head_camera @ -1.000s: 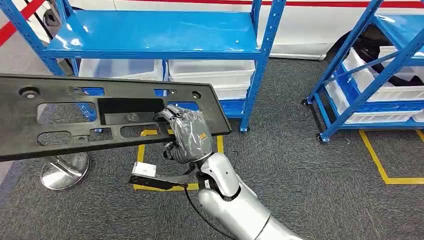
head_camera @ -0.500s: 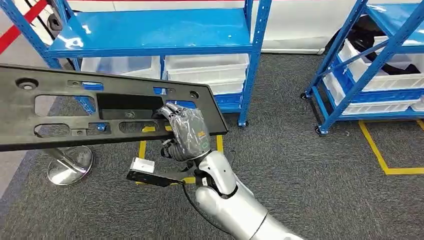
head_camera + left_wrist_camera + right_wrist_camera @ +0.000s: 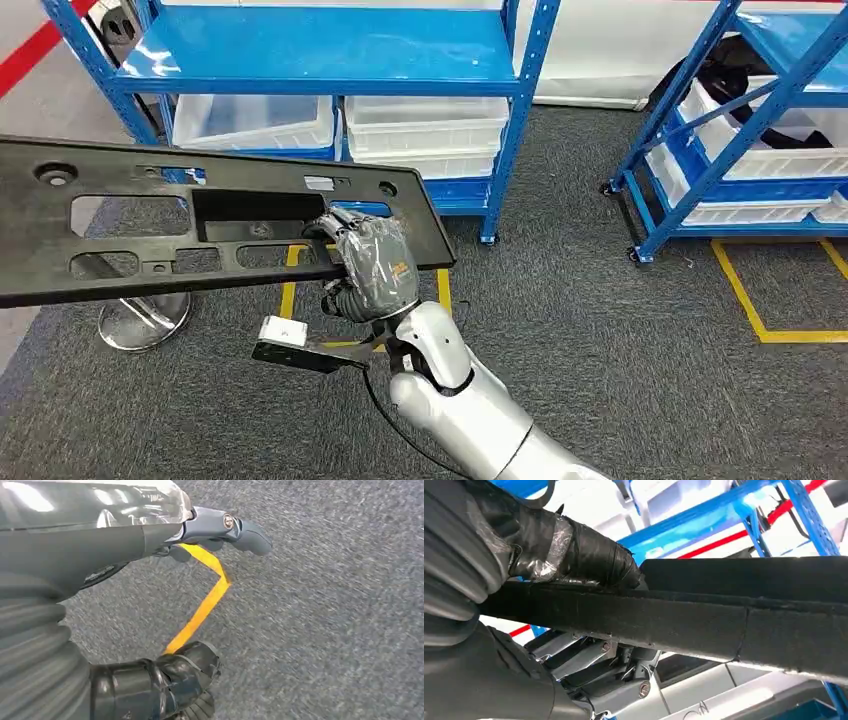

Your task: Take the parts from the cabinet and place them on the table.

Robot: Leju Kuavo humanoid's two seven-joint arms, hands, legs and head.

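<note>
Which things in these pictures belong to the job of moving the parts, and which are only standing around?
Part of the job:
- black plastic panel, held in the air
- right robot hand, gripping the panel's lower edge
- blue shelf rack

Just standing around:
- clear bins on the lower shelf
- round metal stand base
- yellow floor tape
- second blue rack

A long matt black plastic panel (image 3: 215, 228) with cut-out slots; a grey, tape-wrapped right hand (image 3: 372, 265) on a silver arm; bright blue metal shelving (image 3: 320, 55) with translucent white bins (image 3: 425, 125); speckled dark grey carpet (image 3: 600, 330) with yellow tape lines (image 3: 745, 300).
</note>
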